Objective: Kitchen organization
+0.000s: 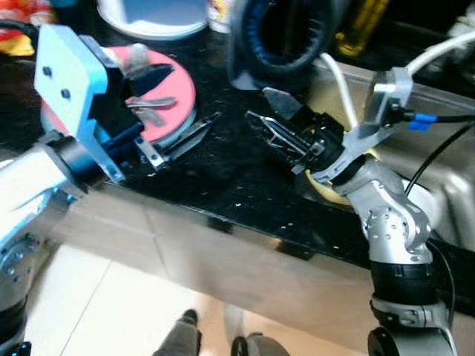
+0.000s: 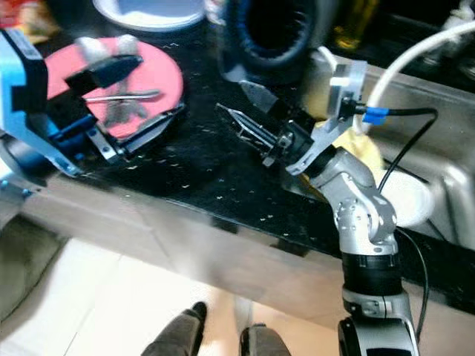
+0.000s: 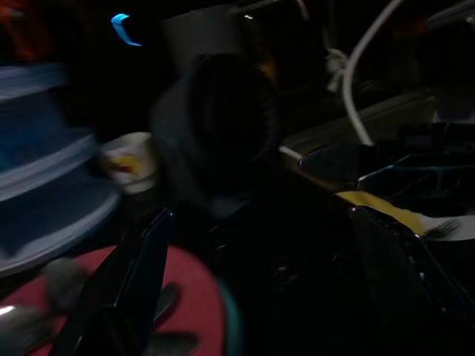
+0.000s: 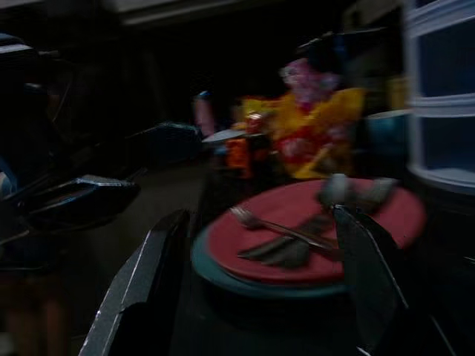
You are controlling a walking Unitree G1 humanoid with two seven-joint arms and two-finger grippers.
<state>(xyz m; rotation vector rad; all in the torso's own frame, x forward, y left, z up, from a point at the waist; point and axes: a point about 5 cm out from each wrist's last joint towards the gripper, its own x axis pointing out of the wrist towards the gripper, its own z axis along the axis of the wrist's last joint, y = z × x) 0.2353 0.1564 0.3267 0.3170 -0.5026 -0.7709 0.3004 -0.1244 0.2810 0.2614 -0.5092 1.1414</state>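
A pink plate (image 1: 179, 87) sits on a teal plate (image 4: 223, 276) on the black counter (image 1: 223, 174), at the left. A fork (image 4: 276, 225) and spoons (image 1: 148, 108) lie on it. My left gripper (image 1: 174, 105) is open, one finger above the plate and the other along its near right rim, holding nothing. My right gripper (image 1: 257, 104) is open and empty over the counter's middle, pointing left at the plates. In the right wrist view the pink plate lies ahead between the spread fingers (image 4: 141, 278).
A big black round vessel (image 1: 286, 33) stands at the back, a white drawer tower to its left. A steel sink (image 1: 438, 159) with a white hose (image 1: 441, 50) lies to the right. A yellow plate (image 3: 393, 211) sits under my right wrist. Snack bags (image 4: 312, 137) are at the far left.
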